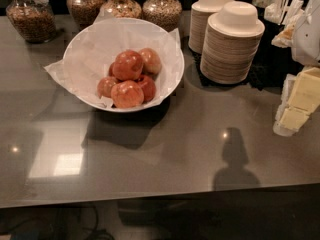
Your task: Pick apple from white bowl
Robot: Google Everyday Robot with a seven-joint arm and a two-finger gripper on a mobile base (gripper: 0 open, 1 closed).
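One broad stretch of glossy grey countertop (165, 154) fills the near part of the camera view, and nothing on it lies between the edge and the fruit. At the right edge, about mid-depth, the gripper (296, 106) hangs over the counter as a cluster of pale yellow blocks. Whether it is open or closed cannot be told from this angle, and it seems to carry nothing.

Well apart from it, to the left and a little farther back, sits the white bowl (167, 91), lined with crumpled white paper (57, 69) that sticks out past the rim. Five apples are visible, piled slightly left of centre. The top apple (128, 64) rests on the others and stands clear of both paper and rim, so it looks the easiest to take.

An apple should be firm, fairly heavy for its size and smooth-skinned, so a squeeze across its widest part, from above, would probably hold best. A grip too high could slip off the curve. The heap may shift when one apple leaves, and the loose liner could snag or lift.

Farther back on the right stand two stacks of disposable bowls (231, 41), close to the white bowl's rim. Glass jars (162, 6) of grain-like food line the far edge.
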